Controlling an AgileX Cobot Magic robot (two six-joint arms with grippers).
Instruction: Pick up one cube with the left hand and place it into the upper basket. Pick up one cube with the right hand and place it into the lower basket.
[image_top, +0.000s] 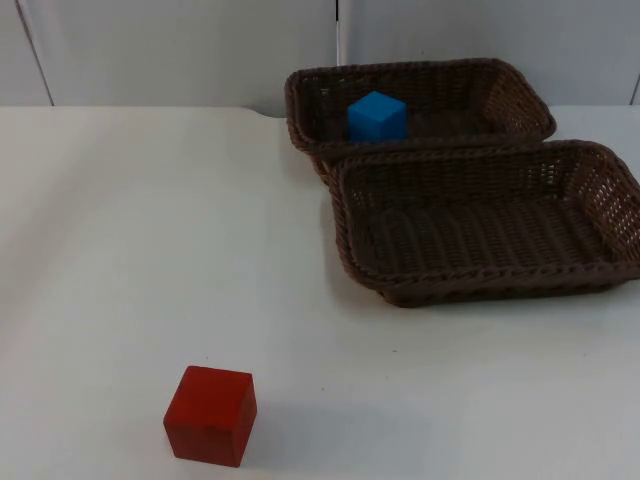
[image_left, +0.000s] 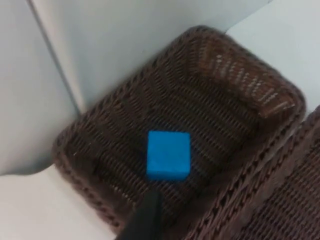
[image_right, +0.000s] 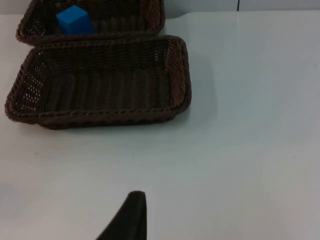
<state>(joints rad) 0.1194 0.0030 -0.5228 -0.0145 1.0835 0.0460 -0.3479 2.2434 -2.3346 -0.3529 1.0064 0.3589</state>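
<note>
While you look down from the top view, read the scene as follows.

Upper basket (image_top: 515, 95): you see it against the grey partition wall (image_top: 180, 50), a brown woven tray touching the lower basket along one long side.
Blue cube (image_top: 377, 117): it sits inside the upper basket, resting on the weave near one end; in the left wrist view you find the blue cube (image_left: 168, 155) on the floor of the upper basket (image_left: 235, 75), apart from its walls.
Lower basket (image_top: 600, 190): it lies just in front of the upper one, with nothing but weave showing inside; the right wrist view gives you the same lower basket (image_right: 100, 117) from its long side.
Red cube (image_top: 211, 415): it stands on the white surface (image_top: 120, 250), well apart from both baskets.
Left gripper: it hangs above the upper basket, one black fingertip (image_left: 145, 220) showing over the rim; you cannot tell how its fingers stand.
Right gripper: it hangs over the bare surface near the lower basket, one black fingertip (image_right: 129, 217) showing; you cannot tell its fingers either.
</note>
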